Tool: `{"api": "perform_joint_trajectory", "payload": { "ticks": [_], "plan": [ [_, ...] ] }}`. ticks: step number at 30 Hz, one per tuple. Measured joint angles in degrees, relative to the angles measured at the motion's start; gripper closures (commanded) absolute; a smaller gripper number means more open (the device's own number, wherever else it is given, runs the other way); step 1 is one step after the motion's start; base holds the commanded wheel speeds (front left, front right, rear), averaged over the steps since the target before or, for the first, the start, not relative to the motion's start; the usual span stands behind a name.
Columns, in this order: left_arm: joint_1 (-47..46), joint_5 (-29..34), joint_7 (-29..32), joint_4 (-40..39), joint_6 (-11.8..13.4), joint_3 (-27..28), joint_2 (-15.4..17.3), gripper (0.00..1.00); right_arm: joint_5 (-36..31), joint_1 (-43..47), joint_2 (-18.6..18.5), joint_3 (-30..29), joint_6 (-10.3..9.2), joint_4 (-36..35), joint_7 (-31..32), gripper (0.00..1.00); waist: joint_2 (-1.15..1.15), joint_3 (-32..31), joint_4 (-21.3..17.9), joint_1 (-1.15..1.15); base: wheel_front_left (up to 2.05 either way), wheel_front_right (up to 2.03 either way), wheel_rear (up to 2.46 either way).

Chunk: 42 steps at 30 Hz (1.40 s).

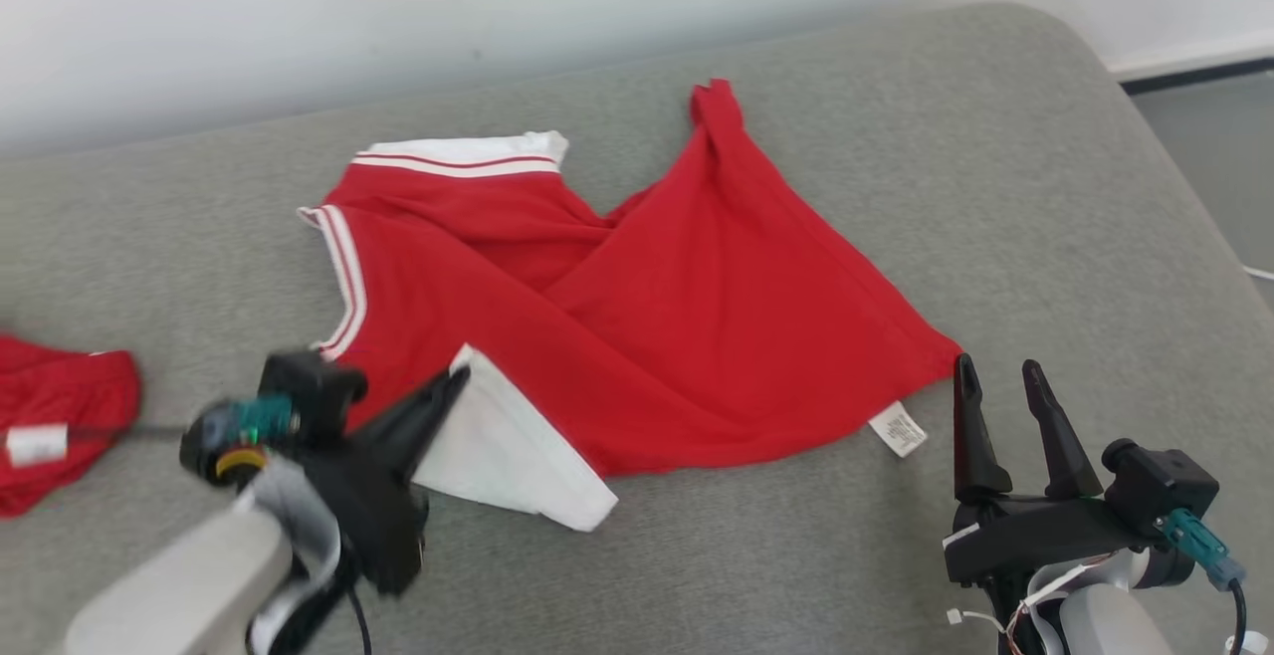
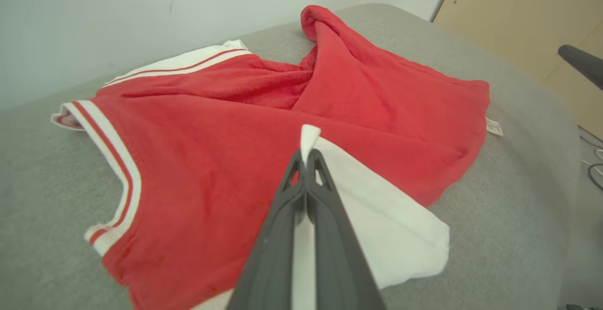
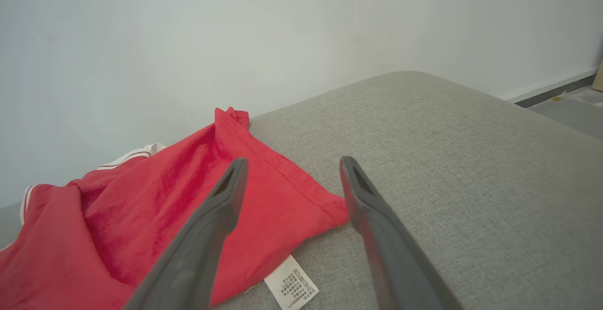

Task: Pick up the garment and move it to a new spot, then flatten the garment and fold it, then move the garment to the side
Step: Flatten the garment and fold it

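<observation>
Firmly pinched: the left gripper [image 1: 450, 386] holds the red shirt's [image 1: 697, 287] white corner [image 1: 518, 456].
Its fingers are closed on that flap at lower centre, likely to lift the red shirt off the grey cushion [image 1: 995, 137]; the right gripper [image 1: 995, 374], fingers spread and empty, hovers beside the care label [image 1: 898, 429].

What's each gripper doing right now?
Left gripper: shut on the white flap of the crumpled red-and-white fabric garment.
Right gripper: open, holding nothing, at the garment's red corner.

The care label [image 3: 291, 287] on the garment [image 3: 118, 225] is unreadable.
</observation>
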Motion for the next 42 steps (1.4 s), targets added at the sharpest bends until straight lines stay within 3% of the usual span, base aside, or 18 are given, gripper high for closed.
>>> {"api": "perform_joint_trajectory", "payload": {
  "ticks": [8, 13, 23, 24, 25, 26, 29, 31, 36, 39, 42],
  "plan": [
    [12.98, -1.78, -4.01, -14.66, 8.66, -0.09, 5.59, 1.0, -0.07, 2.42, -0.34, -2.32, 0.0, -0.19, 0.0, 0.0, 0.0, -1.15, 4.67, -0.01, 0.0, 0.0, 0.0],
    [18.68, -1.6, -5.72, -16.04, 11.95, -0.53, 7.04, 1.0, -0.42, 3.51, -0.57, -3.57, -0.01, -0.12, 0.38, 0.0, 0.0, -1.63, 7.7, 0.0, 0.0, 0.0, 0.0],
    [24.6, -3.01, -7.25, -11.99, 12.84, 2.16, 6.84, 1.0, -0.86, 5.13, -0.93, -4.68, 0.0, -1.75, 2.11, 0.0, 0.01, -3.01, 11.12, 0.0, 0.0, 0.0, 0.0],
    [25.75, -3.45, -7.34, -11.35, 11.91, 2.16, 6.65, 0.93, -0.91, 5.86, -0.99, -5.27, -0.01, -2.12, 2.44, 0.0, 0.0, -3.44, 11.61, 0.0, 0.0, 0.0, 0.0],
    [26.27, -3.41, -7.4, -11.17, 11.48, 2.09, 6.41, 0.56, -0.92, 6.2, -0.99, -5.43, 0.0, -2.25, 2.61, 0.0, 0.0, -3.67, 11.82, 0.0, 0.0, 0.0, 0.0],
    [26.68, -3.42, -7.43, -11.1, 11.03, 2.52, 5.75, 0.0, -0.96, 6.53, -0.99, -5.59, -0.01, -2.35, 2.94, 0.0, 0.01, -3.94, 12.02, 0.0, 0.0, 0.0, 0.0],
    [27.64, -3.31, -7.51, -12.59, 10.45, 8.32, 2.92, 0.0, -1.01, 7.08, -1.0, -6.08, 0.0, -2.82, 3.64, 0.0, 0.01, -4.65, 12.59, 0.0, 0.0, 0.0, 0.0],
    [29.63, 1.09, -7.66, -15.35, 10.74, 18.24, 0.33, 0.0, -1.49, 7.36, -1.33, -7.19, 0.0, -3.0, 4.63, 0.0, 0.0, -5.15, 13.11, -0.01, 0.0, 0.0, 0.0],
    [35.59, 11.27, -7.67, -17.22, 11.8, 31.3, -5.49, 0.0, -3.57, 7.52, -2.81, -8.61, 0.0, -1.8, 6.45, 0.0, 0.0, -5.59, 13.55, -0.01, 0.0, 0.0, 0.0],
    [38.19, 15.47, -7.66, -16.45, 10.87, 35.16, -8.96, 0.0, -4.48, 7.47, -3.11, -9.65, 0.0, -0.71, 6.92, 0.0, 0.0, -5.73, 13.69, 0.0, 0.0, 0.0, 0.0],
    [39.54, 16.9, -7.67, -13.92, 10.25, 35.57, -10.27, 0.0, -4.93, 7.35, -3.28, -10.06, 0.0, 0.22, 7.23, 0.0, 0.0, -5.82, 13.77, -0.01, 0.0, 0.0, 0.0]
  ]
}}
